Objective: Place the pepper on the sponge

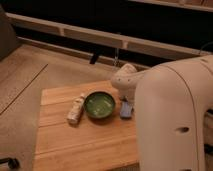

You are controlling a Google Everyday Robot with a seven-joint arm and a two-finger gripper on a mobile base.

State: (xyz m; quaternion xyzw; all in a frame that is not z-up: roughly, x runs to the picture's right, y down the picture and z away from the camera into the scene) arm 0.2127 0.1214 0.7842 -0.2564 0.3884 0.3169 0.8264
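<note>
Gripper (124,101) by sponge (126,111) w/ long axis fwd-back.

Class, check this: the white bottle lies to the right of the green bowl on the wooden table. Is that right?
No. The camera view shows the white bottle lying to the left of the green bowl on the wooden table. The gripper hangs right of the bowl, by the blue sponge.

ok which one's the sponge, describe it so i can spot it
On the wooden table, look right of the green bowl, by the white robot arm. The sponge is the small blue block there, below the arm's jaws; its neighbours are a round bowl and a white bottle.
</note>
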